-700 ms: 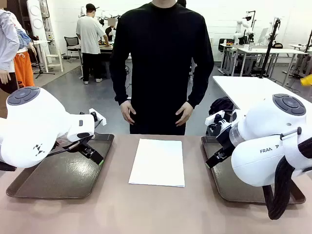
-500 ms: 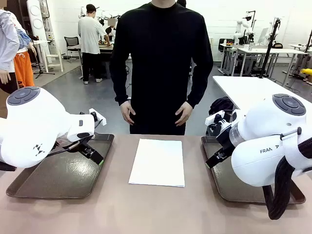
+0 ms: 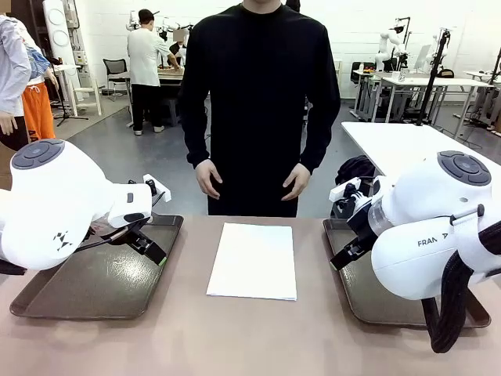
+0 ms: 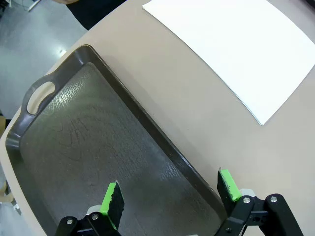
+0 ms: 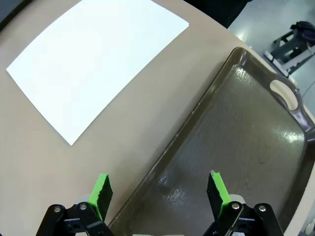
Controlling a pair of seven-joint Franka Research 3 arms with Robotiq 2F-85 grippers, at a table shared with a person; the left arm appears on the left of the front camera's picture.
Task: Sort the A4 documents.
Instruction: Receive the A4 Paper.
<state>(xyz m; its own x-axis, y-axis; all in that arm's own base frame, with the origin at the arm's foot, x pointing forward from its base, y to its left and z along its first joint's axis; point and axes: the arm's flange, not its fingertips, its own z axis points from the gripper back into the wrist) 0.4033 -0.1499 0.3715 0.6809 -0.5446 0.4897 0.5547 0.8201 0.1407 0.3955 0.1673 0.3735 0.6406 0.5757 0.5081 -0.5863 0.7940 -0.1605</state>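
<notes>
The A4 documents (image 3: 253,260) lie as a flat white stack in the middle of the table, between two dark trays; they also show in the left wrist view (image 4: 231,44) and the right wrist view (image 5: 96,61). My left gripper (image 3: 153,249) hovers open over the left tray's (image 3: 47,301) right part, its green pads (image 4: 110,199) spread above the tray's rim, nothing between them. My right gripper (image 3: 344,257) hangs open over the left edge of the right tray (image 3: 376,309), with its pads (image 5: 101,189) wide apart and empty.
A person in black stands at the far side of the table, hands (image 3: 208,178) hanging at the sides, off the table. Both trays hold nothing. Bare tabletop (image 3: 235,337) lies in front of the stack.
The person's left-hand side arm and hand shifted slightly. Both arms and the paper stack stay where they were.
</notes>
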